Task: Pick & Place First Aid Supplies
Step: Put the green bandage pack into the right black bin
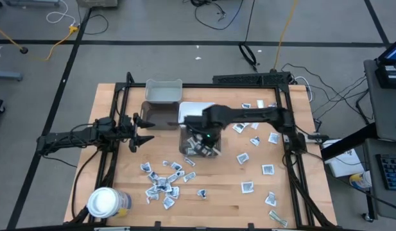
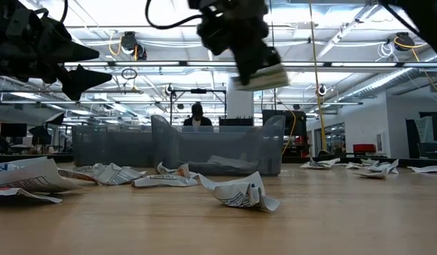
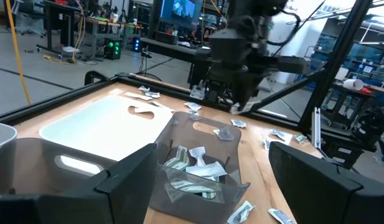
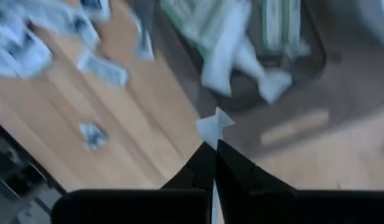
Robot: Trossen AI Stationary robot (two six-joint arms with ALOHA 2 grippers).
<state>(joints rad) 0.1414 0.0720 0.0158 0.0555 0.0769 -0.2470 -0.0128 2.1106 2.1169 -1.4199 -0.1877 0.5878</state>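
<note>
Held packet: a small white packet [image 4: 215, 126] is pinched at the tips of the right gripper [image 4: 214, 149], its paper sticking out past the fingers, above a clear grey bin.
Right gripper: at frame centre in the overhead view [image 1: 201, 138], fingers together, clamped on that packet; in the table-level view it hangs high above the bin.
Clear bin: the see-through grey bin [image 1: 199, 146] sits mid-desk and already contains white packets and pale-green strips [image 3: 190, 168].
Loose packets: a crumpled cluster [image 1: 160, 181] lies on the desk in the lower left-centre of the overhead frame; more single packets [image 1: 257, 140] are scattered across the right half, well apart from one another.
Left gripper: at the left of the overhead frame [image 1: 141, 131], raised above the desk just beside the bins, fingers spread apart, holding nothing.
Other bins: a grey bin [image 1: 158, 115] and a pale bin [image 1: 163, 92] stand above it in frame; a white bin stands beside the clear bin.
Jar: a white-lidded round jar [image 1: 105, 202] stands in the lower left corner of the desk [image 1: 217, 199].
Room: a person [image 2: 197, 115] is seen far behind the bins.
</note>
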